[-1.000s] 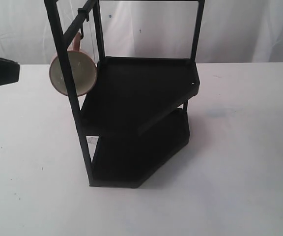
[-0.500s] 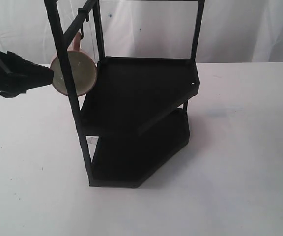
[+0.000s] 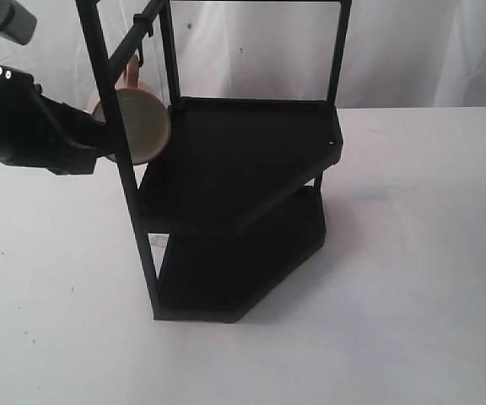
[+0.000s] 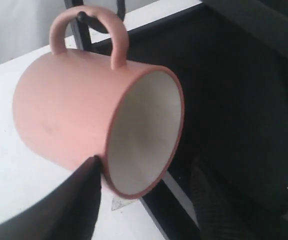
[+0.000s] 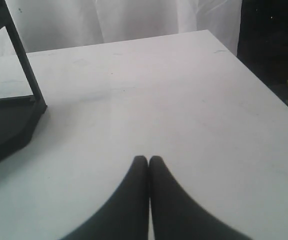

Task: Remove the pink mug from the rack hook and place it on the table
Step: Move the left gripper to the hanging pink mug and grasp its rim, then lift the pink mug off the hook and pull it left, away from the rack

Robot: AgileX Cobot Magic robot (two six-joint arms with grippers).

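Observation:
The pink mug (image 3: 142,126) hangs by its loop handle from the rack hook (image 3: 142,56) on the top bar of the black rack (image 3: 243,169), cream mouth facing the camera. My left gripper (image 3: 99,139) has reached it from the left. In the left wrist view the pink mug (image 4: 69,105) fills the middle, its handle over the hook (image 4: 81,16). That gripper (image 4: 146,162) is open, one finger (image 4: 81,200) touching the mug's outer wall at the rim, the other (image 4: 209,200) apart from it. My right gripper (image 5: 149,160) is shut and holds nothing above the table (image 5: 184,100).
The rack's front post (image 3: 116,126) crosses in front of the mug. Its two black shelves (image 3: 234,245) stand on the white table (image 3: 412,253). A white curtain hangs behind. The table's far edge and corner (image 5: 219,40) show in the right wrist view.
My left arm has come in from the left edge, up to the mug. The mug has shifted slightly to the right. The rack stays still.

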